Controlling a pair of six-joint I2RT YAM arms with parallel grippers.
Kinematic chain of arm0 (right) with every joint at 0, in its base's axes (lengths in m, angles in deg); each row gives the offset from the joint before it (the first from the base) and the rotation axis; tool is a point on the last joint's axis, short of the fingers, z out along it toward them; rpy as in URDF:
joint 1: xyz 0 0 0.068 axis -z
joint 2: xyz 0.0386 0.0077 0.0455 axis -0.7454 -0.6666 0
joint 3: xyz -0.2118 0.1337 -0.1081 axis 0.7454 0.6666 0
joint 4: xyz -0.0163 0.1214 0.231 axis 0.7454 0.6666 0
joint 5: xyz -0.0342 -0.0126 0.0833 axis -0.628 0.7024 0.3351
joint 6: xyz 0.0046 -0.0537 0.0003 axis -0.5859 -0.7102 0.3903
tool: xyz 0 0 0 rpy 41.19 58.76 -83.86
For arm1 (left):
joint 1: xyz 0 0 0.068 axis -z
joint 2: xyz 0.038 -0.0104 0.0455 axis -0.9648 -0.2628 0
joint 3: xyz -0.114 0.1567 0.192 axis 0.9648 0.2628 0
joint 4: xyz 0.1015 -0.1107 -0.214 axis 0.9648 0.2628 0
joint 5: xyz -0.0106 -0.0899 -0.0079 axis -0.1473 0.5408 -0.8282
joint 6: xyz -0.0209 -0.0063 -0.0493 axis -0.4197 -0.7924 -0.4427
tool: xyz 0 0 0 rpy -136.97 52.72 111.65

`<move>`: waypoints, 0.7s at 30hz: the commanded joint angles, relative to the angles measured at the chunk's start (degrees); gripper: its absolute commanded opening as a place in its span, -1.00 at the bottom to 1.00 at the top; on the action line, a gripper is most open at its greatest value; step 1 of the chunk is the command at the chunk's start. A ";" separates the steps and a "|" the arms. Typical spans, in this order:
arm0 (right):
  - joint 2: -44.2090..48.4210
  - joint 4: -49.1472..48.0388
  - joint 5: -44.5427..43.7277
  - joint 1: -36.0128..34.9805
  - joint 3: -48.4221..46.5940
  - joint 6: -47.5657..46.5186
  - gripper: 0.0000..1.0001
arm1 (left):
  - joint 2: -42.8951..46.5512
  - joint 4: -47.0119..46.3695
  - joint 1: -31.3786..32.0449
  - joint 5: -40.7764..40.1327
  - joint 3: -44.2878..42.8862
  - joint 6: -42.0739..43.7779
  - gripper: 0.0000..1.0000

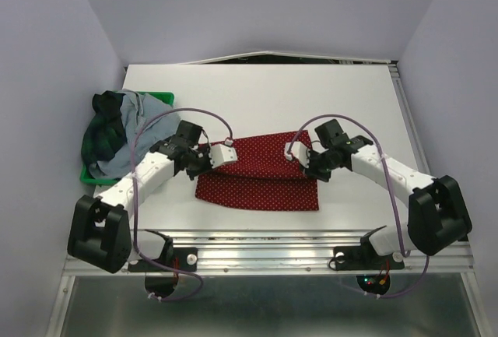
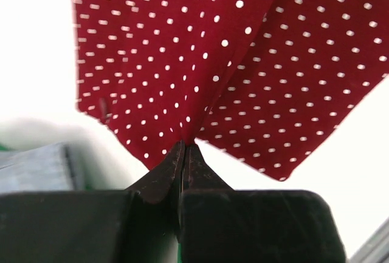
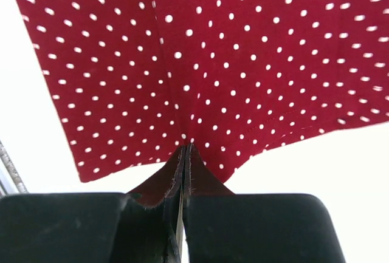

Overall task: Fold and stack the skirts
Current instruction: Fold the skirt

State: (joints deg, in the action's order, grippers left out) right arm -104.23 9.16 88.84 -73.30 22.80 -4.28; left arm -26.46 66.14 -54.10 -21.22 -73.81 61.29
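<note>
The dark red dotted skirt (image 1: 261, 173) lies spread in the middle of the white table. My left gripper (image 1: 224, 152) is shut on its far left edge; the left wrist view shows the cloth (image 2: 182, 62) pinched between the closed jaws and lifted into a fold. My right gripper (image 1: 296, 150) is shut on its far right edge; the right wrist view shows the cloth (image 3: 200, 56) pinched at the hem. The dark green plaid skirt (image 1: 103, 135) and the pale grey-blue skirt (image 1: 136, 115) lie heaped together at the left.
The green plastic tray (image 1: 93, 175) sits under the heaped skirts at the table's left edge. Purple cables loop over both arms. The table's metal front rail (image 1: 264, 240) runs along the near edge.
</note>
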 commanded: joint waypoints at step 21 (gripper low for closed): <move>-16.80 -10.40 -9.43 6.64 -16.64 3.87 -0.99 | -24.87 -4.26 -2.20 -6.58 -23.91 -12.53 -1.00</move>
State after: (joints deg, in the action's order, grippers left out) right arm -120.71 -1.26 80.38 -69.30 15.09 0.40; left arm -52.27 61.18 -54.16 -26.40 -89.15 49.57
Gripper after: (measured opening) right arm 0.012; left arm 0.076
